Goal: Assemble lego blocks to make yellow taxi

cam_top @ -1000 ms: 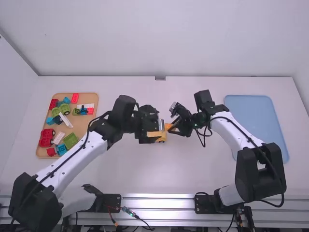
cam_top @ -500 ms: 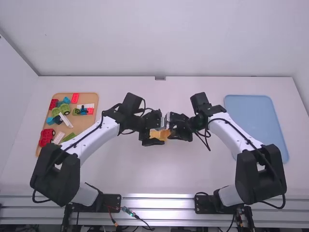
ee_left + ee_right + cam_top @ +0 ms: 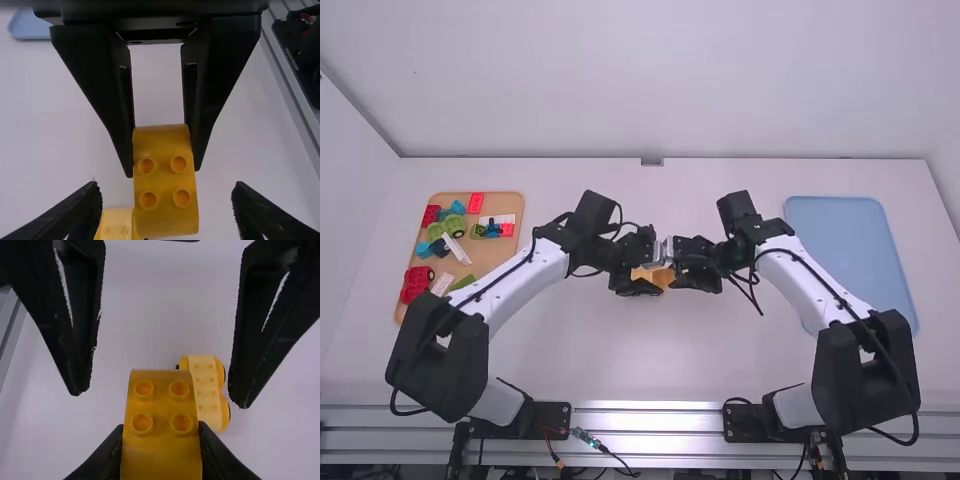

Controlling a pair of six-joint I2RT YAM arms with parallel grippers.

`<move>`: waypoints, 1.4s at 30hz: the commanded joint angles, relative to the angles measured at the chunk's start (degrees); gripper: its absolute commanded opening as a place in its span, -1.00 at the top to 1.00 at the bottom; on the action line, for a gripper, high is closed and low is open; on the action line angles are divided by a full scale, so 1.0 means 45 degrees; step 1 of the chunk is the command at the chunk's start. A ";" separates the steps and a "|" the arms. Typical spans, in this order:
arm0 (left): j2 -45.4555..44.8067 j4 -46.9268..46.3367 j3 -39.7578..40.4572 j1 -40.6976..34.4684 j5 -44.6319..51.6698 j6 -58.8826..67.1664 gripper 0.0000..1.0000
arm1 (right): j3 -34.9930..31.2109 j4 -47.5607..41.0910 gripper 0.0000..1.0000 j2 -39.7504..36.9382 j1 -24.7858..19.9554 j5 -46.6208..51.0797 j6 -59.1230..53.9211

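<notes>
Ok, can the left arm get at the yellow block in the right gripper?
Looks like yes: left gripper is open with a finger out to either side of the block, nothing between. Right gripper grips the far end only.

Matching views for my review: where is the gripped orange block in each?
High view: orange block slightly below the middle.
Left wrist view: lower middle, between the right gripper's fingers.
Right wrist view: bottom middle.
Shared landmark: metal rail, at the bottom, right side and left edge respectively.
</notes>
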 commanded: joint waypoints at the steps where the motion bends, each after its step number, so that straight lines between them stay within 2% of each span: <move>1: 0.0038 -0.0044 0.0151 0.0107 0.0272 0.0044 -0.36 | 0.0345 0.0015 1.00 -0.0365 0.0087 -0.0301 -0.0073; 13: 0.0038 0.0107 0.0151 0.0107 0.0277 0.0379 -0.36 | 0.0345 0.0126 1.00 -0.0365 0.0068 -0.0743 -0.0058; 15: 0.0034 0.0141 0.0151 0.0189 0.1044 0.0923 -0.40 | 0.0345 0.0121 1.00 -0.0365 0.0039 -0.0733 -0.0063; 16: -0.0010 0.0204 0.0155 0.0476 0.1729 0.1180 -0.55 | 0.0345 0.0107 1.00 -0.0360 -0.0058 -0.0743 -0.0107; 17: -0.0039 0.0189 0.0155 0.0675 0.2050 0.1287 -0.60 | 0.0340 0.0097 1.00 -0.0360 -0.0131 -0.0753 -0.0102; 20: -0.0136 0.0185 0.0151 0.1433 0.3356 0.1292 -0.61 | 0.0330 0.0063 1.00 -0.0360 -0.0330 -0.0821 -0.0112; 21: -0.0122 0.0194 0.0112 0.1933 0.4391 0.1307 -0.62 | 0.0330 0.0058 1.00 -0.0360 -0.0408 -0.1020 -0.0141; 24: -0.0117 0.0578 -0.0257 0.2463 0.4979 0.1049 -0.61 | 0.0330 0.0063 1.00 -0.0360 -0.0554 -0.1481 -0.0437; 29: -0.0122 0.1987 -0.1030 0.2123 0.4420 0.0457 -0.59 | 0.0330 0.0219 1.00 -0.0360 -0.0442 -0.1763 -0.0627; 33: -0.0122 0.3837 -0.1433 0.1579 0.2837 -0.2191 -0.50 | 0.0330 0.0296 1.00 -0.0360 -0.0452 -0.1797 -0.0612; 42: -0.0117 0.3861 -0.1651 0.1035 0.2079 -0.2283 -0.40 | 0.0330 0.0860 1.00 -0.0360 -0.0466 -0.1763 0.0291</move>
